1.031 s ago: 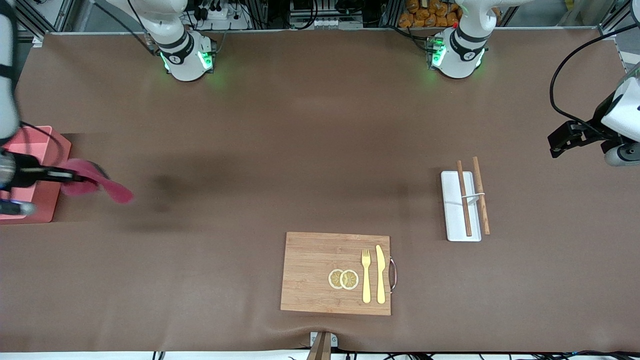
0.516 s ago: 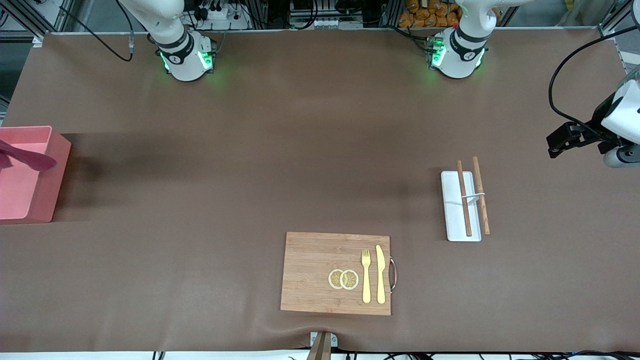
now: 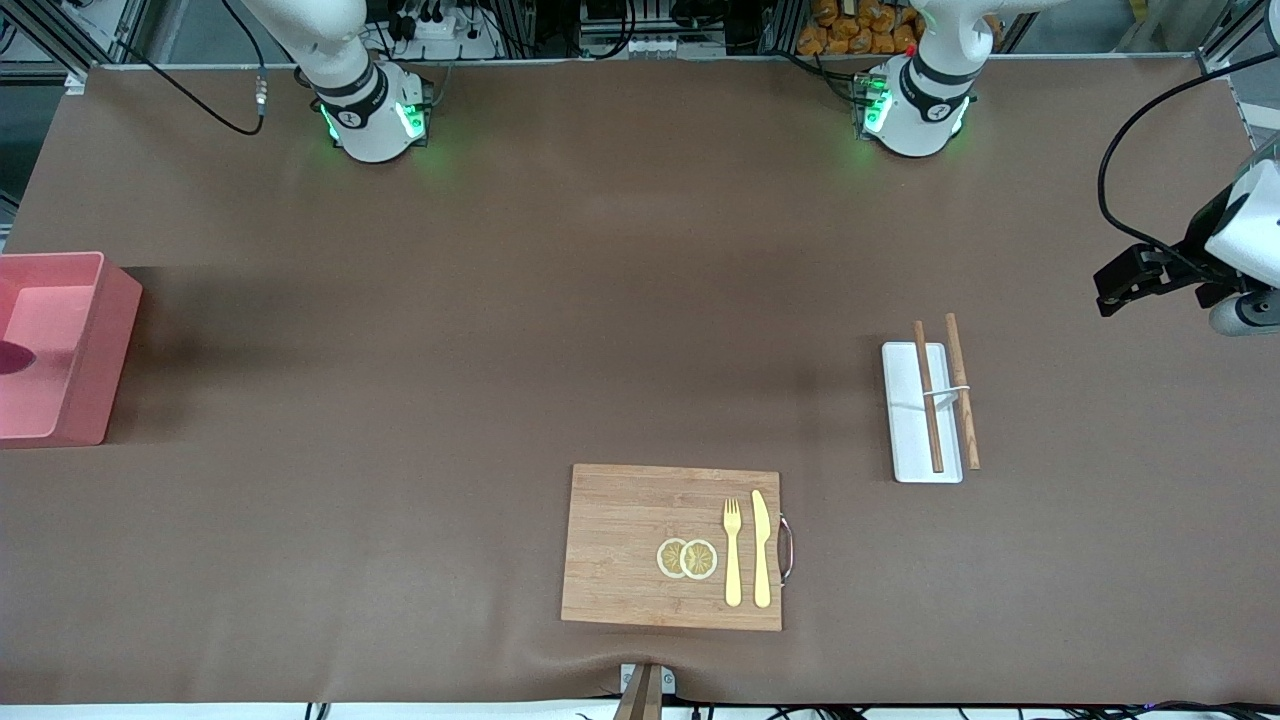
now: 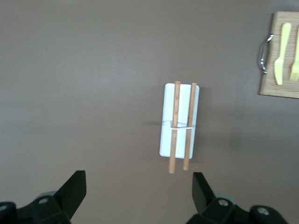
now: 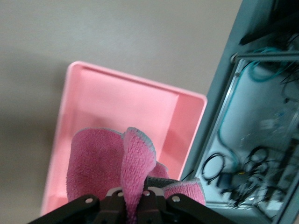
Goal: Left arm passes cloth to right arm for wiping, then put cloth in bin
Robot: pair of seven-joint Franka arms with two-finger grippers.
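Observation:
The pink bin stands at the right arm's end of the table. Only a sliver of the crimson cloth shows over it at the front view's edge, and my right gripper is outside that view. In the right wrist view my right gripper is shut on the cloth, which hangs bunched over the bin's floor. The left arm waits raised at its own end of the table. Its gripper is open and empty, high over bare table beside the white tray.
A white tray bearing two chopsticks lies toward the left arm's end. A wooden cutting board with fork, knife and lemon slices lies near the front camera. A metal frame with cables stands just past the bin.
My right gripper has carried the cloth from over the table beside the bin to over the bin, leaving the front view. The left arm has hardly moved.

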